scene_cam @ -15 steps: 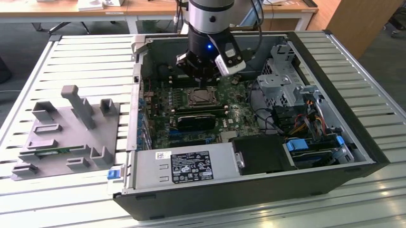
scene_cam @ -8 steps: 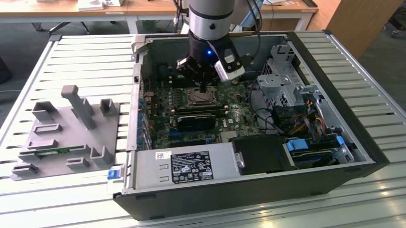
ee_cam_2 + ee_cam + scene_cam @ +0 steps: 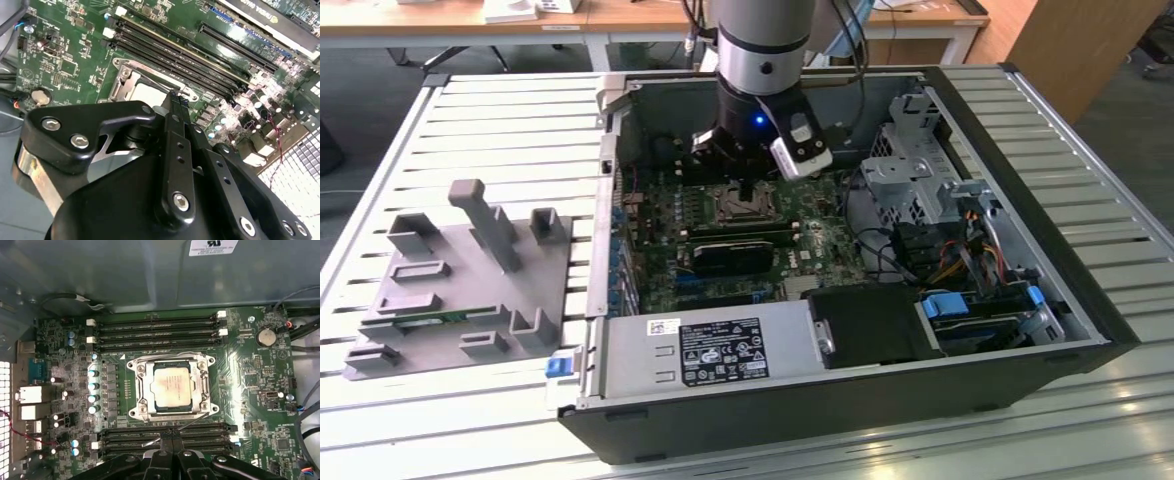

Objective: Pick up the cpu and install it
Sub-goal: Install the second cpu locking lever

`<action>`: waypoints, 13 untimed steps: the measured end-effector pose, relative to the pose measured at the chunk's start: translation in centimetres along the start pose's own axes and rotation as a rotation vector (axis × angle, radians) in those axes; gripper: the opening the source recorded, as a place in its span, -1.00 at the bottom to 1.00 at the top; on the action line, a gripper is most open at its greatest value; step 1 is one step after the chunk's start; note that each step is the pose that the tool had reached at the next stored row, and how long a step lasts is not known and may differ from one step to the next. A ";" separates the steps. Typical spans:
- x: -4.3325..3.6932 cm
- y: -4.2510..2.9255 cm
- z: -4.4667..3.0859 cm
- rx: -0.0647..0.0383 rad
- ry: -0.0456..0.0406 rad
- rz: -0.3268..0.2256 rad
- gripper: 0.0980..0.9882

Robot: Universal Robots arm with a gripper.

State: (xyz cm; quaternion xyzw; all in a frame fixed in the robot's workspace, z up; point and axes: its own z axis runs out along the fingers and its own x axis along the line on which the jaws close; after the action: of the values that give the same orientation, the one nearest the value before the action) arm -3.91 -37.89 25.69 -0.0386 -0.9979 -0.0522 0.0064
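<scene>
The cpu (image 3: 171,386) is a flat square chip with a pale metal top. It lies in the socket frame (image 3: 140,390) on the green motherboard (image 3: 260,390) inside the open computer case (image 3: 1014,110). My gripper (image 3: 172,434) hovers just off one side of the socket, above the memory slots (image 3: 160,442), its two black fingers (image 3: 166,440) pressed together with nothing between them. In the second wrist view the gripper (image 3: 175,96) stands right beside the cpu (image 3: 146,93). From the exterior view, the gripper (image 3: 744,192) hangs straight down over the socket (image 3: 744,208).
A grey fixture tray (image 3: 467,270) with upright posts sits on the slatted table at the exterior view's left. Inside the case are a black card (image 3: 740,252), the power supply (image 3: 707,350), a drive cage (image 3: 921,155) and loose cables (image 3: 961,250).
</scene>
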 end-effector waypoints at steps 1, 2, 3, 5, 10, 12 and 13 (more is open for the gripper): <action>0.00 -0.02 0.19 0.000 0.0019 0.000 -0.98; 0.00 -0.04 0.37 0.000 0.0032 0.000 -0.98; 0.00 -0.06 0.55 0.000 0.0039 0.001 -0.98; -0.01 -0.09 0.91 0.000 0.0053 0.001 -0.98; 0.47 -0.22 1.73 0.000 0.0055 0.001 -0.98; 1.00 -0.29 2.02 0.000 0.0054 0.001 -0.98; 1.24 -0.32 2.14 0.000 0.0054 0.001 -0.98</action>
State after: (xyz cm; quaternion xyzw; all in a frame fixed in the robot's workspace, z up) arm -5.19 -37.89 23.55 -0.0388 -0.9978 -0.0521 0.0091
